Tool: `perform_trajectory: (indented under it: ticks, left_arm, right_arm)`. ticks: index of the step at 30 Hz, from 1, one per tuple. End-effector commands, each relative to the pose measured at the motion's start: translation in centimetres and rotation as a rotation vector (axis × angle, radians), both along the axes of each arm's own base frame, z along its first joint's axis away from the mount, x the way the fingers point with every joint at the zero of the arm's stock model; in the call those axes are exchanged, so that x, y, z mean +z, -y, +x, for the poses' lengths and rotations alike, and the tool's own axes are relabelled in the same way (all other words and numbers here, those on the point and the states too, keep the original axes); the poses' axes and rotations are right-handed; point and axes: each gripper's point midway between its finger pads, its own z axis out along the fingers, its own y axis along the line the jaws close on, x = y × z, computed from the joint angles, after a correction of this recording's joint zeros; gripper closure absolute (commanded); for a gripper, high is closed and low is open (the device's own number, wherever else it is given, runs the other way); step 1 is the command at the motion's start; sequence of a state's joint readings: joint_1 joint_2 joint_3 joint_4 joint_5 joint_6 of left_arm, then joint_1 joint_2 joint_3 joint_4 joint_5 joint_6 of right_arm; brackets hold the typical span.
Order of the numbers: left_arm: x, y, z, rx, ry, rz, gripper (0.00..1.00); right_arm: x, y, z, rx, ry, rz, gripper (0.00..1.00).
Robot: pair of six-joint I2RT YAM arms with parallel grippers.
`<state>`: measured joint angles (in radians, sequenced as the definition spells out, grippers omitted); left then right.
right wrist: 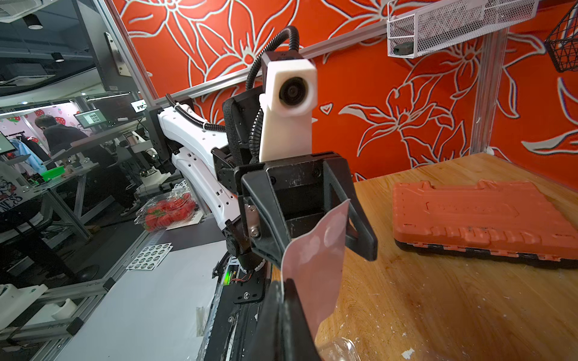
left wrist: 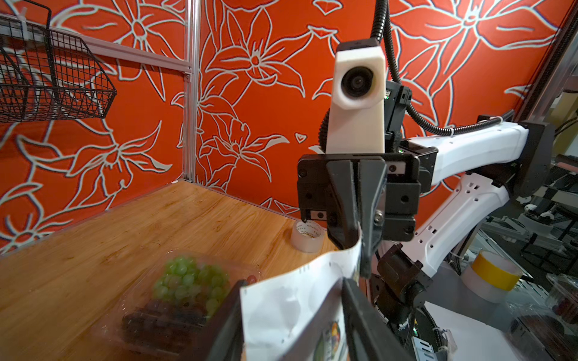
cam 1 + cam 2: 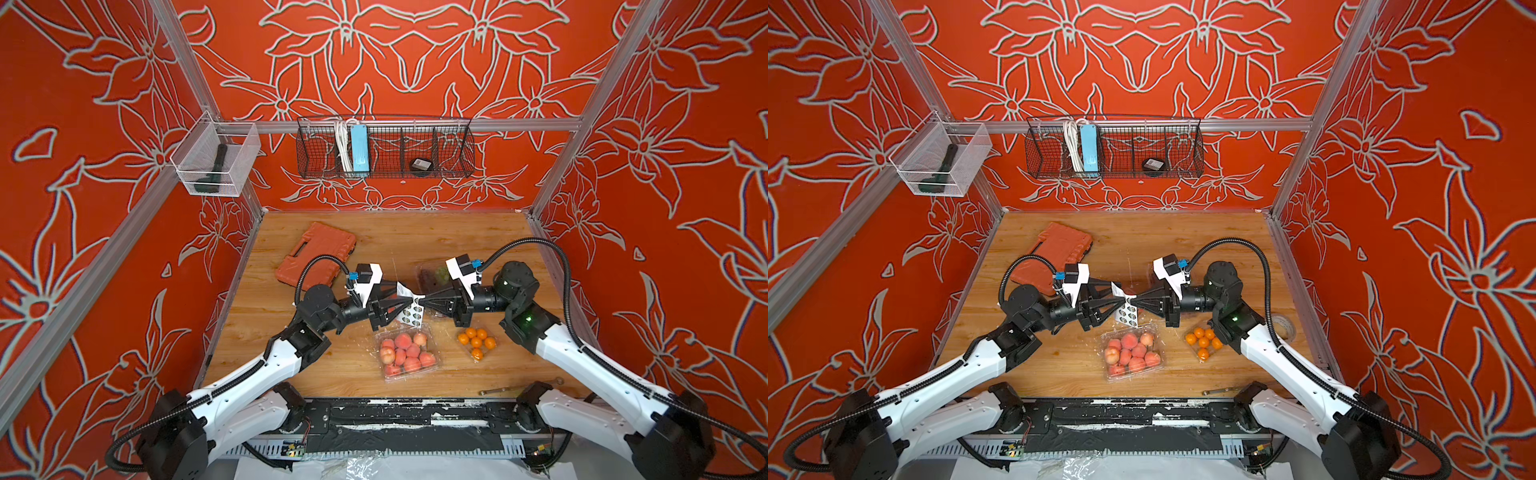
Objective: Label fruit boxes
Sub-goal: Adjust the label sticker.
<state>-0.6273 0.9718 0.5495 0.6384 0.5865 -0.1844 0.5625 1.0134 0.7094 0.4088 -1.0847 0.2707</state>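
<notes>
The wooden tabletop (image 3: 374, 237) fills the floor of the red flowered cell. Both arms reach in from the near edge and meet above its middle. An orange ribbed tool case (image 3: 318, 257) lies closed at the far left, well apart from the fruit.

The fruit boxes are clear clamshells on the tabletop. The box of many peaches (image 3: 407, 353) sits near the centre, just nearer than the meeting point of the arms. The box of green and purple grapes (image 3: 434, 274) sits farther back and right of centre, partly under the right arm's wrist. The box of small oranges (image 3: 477, 343) sits at the near right, close beside the right arm.

A white sheet of round stickers (image 3: 409, 309) hangs in the air between the arms, bent into a curve. The right pincer (image 3: 424, 300) is closed tight on one corner of it. The left pincer (image 3: 399, 301) has its jaws apart with the sheet running between them. Whether they press on the sheet I cannot tell.

A roll of clear tape (image 3: 1285, 326) stands by the right wall.
</notes>
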Motion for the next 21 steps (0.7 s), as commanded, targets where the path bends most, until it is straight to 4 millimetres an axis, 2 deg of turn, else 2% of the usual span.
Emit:
perform_trajectory:
  ticks: [1,21]
  left_arm:
    - [1.92,-0.02,-0.05,-0.013,0.03,-0.039,0.49]
    - [1.96,0.29,-0.96,-0.068,0.038,-0.039,0.43]
  right_arm:
    - [0.29,-0.14,-0.49,0.027,0.031,0.013,1.0]
    - [-0.15,-0.25,0.29,-0.011,0.022,0.0,1.0]
